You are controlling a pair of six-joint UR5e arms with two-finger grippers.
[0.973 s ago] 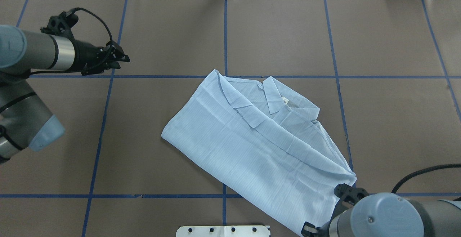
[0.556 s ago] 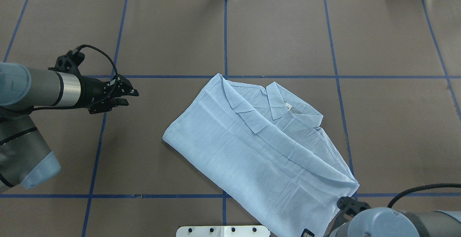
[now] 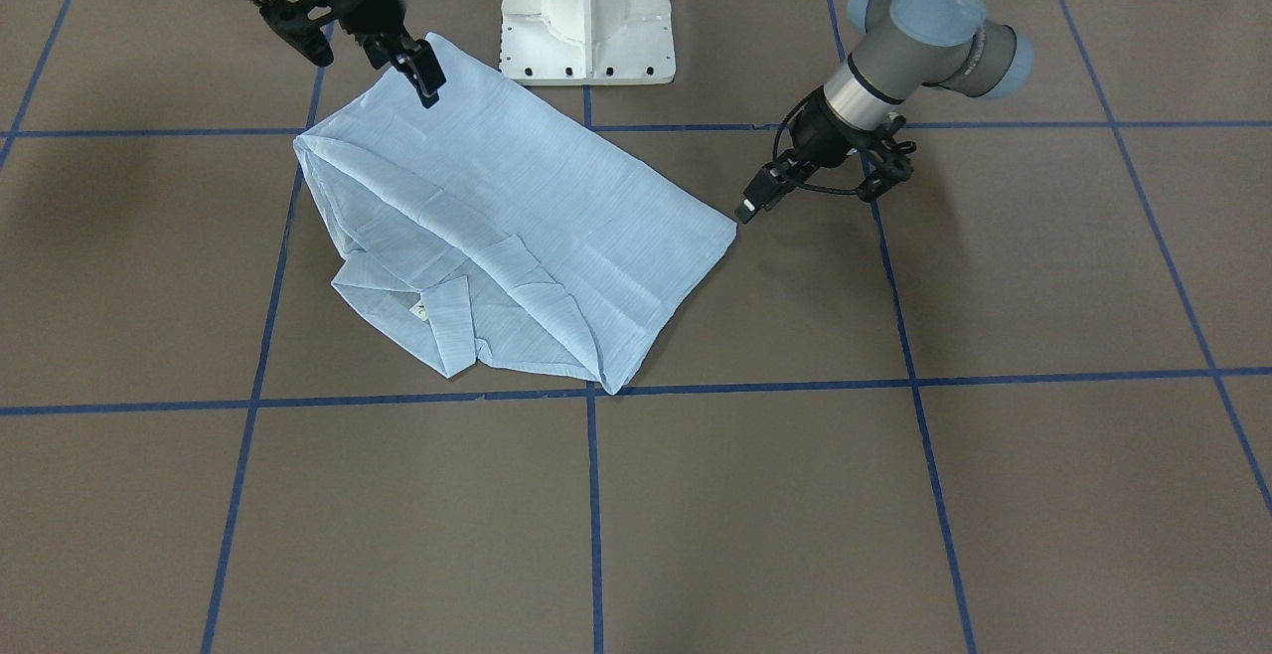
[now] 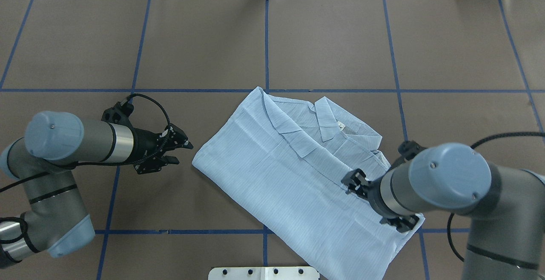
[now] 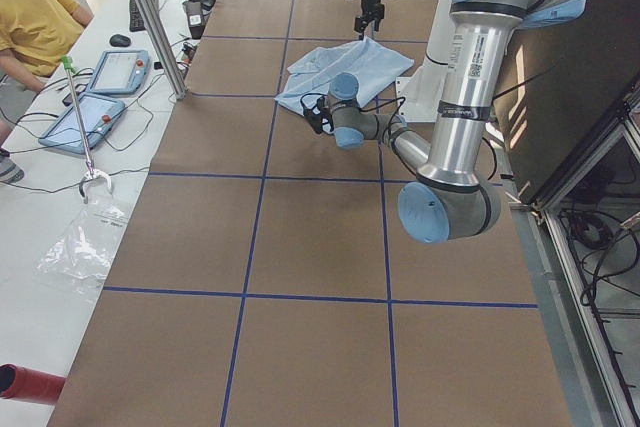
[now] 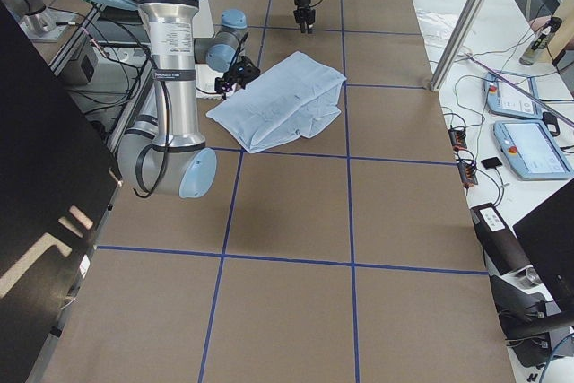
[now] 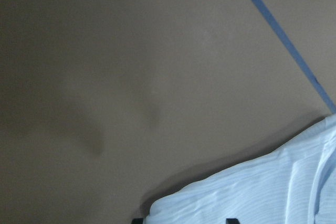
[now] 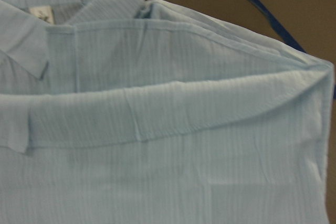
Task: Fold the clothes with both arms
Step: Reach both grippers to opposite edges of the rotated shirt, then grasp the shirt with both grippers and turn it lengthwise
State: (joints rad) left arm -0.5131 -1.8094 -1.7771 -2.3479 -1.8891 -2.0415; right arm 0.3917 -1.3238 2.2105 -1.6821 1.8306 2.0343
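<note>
The clothes are one light blue striped shirt [image 4: 294, 178], lying folded and slanted at mid-table, with its collar and neck tag [image 4: 340, 124] on the far side. In the front-facing view the shirt [image 3: 517, 207] spreads between both arms. My left gripper [image 4: 181, 152] hovers low and open, just off the shirt's left corner [image 4: 195, 161]; the left wrist view shows that corner [image 7: 220, 203] between the fingertips. My right arm [image 4: 430, 184] leans over the shirt's near right part and hides its gripper from above. The right gripper [image 3: 405, 81] stands open well above the cloth.
The white pedestal base [image 3: 586, 8] stands at the robot's edge, close to the shirt's near corner. Blue tape lines [image 4: 266, 37] grid the brown table. A person in yellow [image 5: 30, 7], tablets [image 5: 110, 72] and a metal post [image 5: 150, 17] are beyond the far edge.
My left arm has swung nearer and to the right, up to the shirt's left corner. My right arm has come in from the near edge over the shirt. The shirt shifted slightly early on.
</note>
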